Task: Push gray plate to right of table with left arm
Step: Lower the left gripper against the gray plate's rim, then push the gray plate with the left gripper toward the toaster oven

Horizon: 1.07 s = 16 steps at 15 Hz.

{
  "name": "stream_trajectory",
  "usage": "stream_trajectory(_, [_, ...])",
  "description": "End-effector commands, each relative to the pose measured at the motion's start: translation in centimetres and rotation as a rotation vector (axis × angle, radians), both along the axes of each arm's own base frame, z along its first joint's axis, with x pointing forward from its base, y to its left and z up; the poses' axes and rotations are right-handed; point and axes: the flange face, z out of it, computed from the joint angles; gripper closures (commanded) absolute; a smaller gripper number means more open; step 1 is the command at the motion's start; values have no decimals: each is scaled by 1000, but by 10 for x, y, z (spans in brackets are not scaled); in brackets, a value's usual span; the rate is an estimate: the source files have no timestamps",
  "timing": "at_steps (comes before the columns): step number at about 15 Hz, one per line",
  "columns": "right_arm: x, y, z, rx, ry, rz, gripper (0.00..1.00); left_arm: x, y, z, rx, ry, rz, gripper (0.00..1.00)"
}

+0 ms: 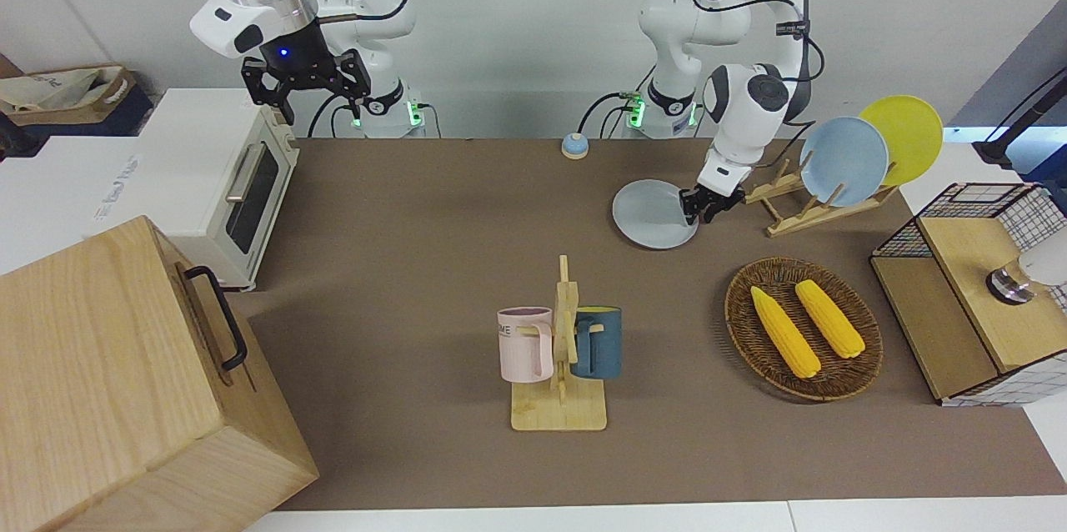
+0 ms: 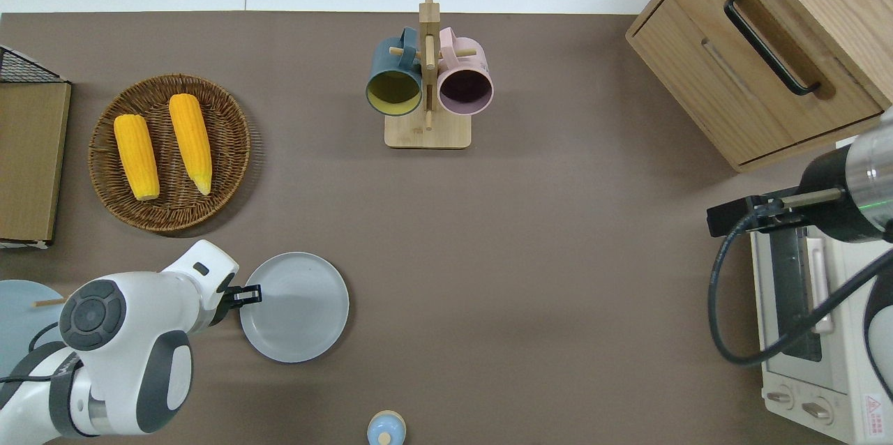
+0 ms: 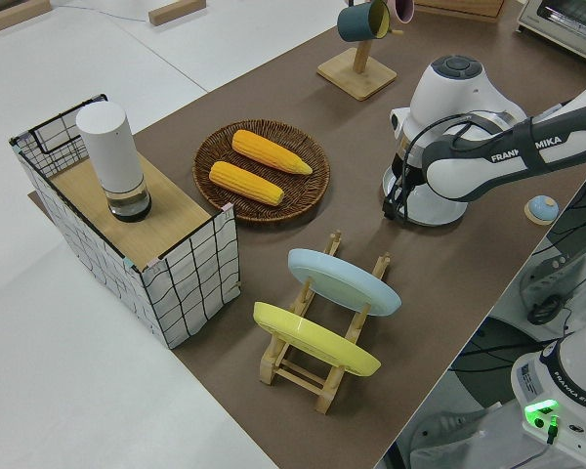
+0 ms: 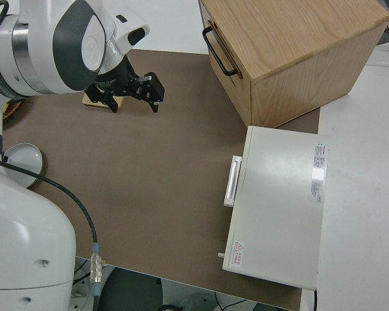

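The gray plate (image 2: 300, 309) lies flat on the brown table (image 2: 523, 257), nearer to the robots than the corn basket; it also shows in the front view (image 1: 650, 215). My left gripper (image 2: 250, 294) is low at the plate's rim, on the edge toward the left arm's end of the table, and seems to touch it. In the front view the left gripper (image 1: 698, 208) sits between the plate and the dish rack. My right arm is parked, its right gripper (image 1: 307, 86) open and empty.
A dish rack (image 1: 800, 207) with a sky-blue plate (image 1: 844, 161) and a yellow plate (image 1: 904, 138) stands beside the gripper. A basket with two corn cobs (image 2: 169, 152), a mug stand (image 2: 427, 89), a bell (image 2: 386, 427), a toaster oven (image 2: 816, 333) and a wooden cabinet (image 2: 767, 47) stand around.
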Motion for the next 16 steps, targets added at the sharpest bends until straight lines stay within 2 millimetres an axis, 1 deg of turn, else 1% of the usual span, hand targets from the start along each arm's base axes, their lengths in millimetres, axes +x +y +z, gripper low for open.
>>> stream_trajectory(1, [-3,-3,3,7,6,-3,17,-9,-6,2,-13,-18,13,668])
stream_trajectory(3, [-3,-2,3,9,6,-3,17,-9,-6,2,-13,-18,13,716])
stream_trajectory(5, [-3,-2,3,9,6,-4,17,-9,-6,2,-13,-17,15,849])
stream_trajectory(6, [-3,-3,3,8,4,-3,17,-9,-6,1,-13,-16,21,974])
stream_trajectory(7, [-3,-3,3,7,6,-4,17,-9,-6,1,-13,-16,19,1000])
stream_trajectory(11, [-3,-2,2,9,6,-3,17,-10,-9,-1,-12,-8,33,1000])
stream_trajectory(13, [-3,-2,3,9,6,-3,17,-12,-20,0,-11,-8,42,1000])
stream_trajectory(15, [-3,-2,2,9,7,-3,17,-15,-41,-1,-3,-4,50,1000])
stream_trajectory(16, [-3,-2,2,9,7,-3,17,-15,-47,0,-3,-4,69,1000])
